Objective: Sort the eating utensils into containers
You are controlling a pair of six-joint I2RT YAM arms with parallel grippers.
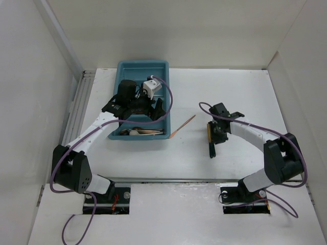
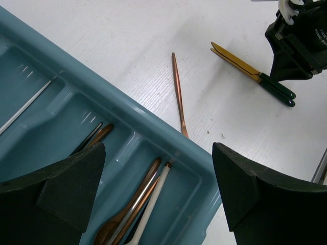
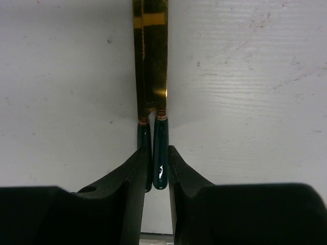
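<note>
From above, the teal-blue rectangular plastic cutlery tray (image 1: 127, 66) sits on the left half of the white table (image 1: 240, 92). The left end effector (image 1: 135, 113) hangs over the tray's near end. The dark-green-handled gold utensils (image 1: 211, 148) lie well apart from it on the right half, under the right end effector (image 1: 218, 133), so the right arm is plainly the nearer one. The pair's long axis runs near-to-far, with the handles toward the arm bases. A slim copper-coloured utensil (image 1: 183, 126) lies loose between the pair and the tray, its near tip just beside the tray's corner.

The left wrist view shows the left end effector (image 2: 158, 194) spread wide and holding nothing. Copper spoons (image 2: 138, 204) already lie in the compartments below it, running across the tray's rim (image 2: 153, 138). The gold pair (image 2: 240, 64) lies out on the table at roughly a right angle to them.

In the right wrist view, the right end effector (image 3: 156, 171) is still part open over the two green handles, not yet closed on them. The gold blades point straight away along its own line. The tray lies to this arm's left, and the pair looks crosswise to the compartments. The carry therefore probably needs about a quarter turn on the way (a judgement, not something seen).
</note>
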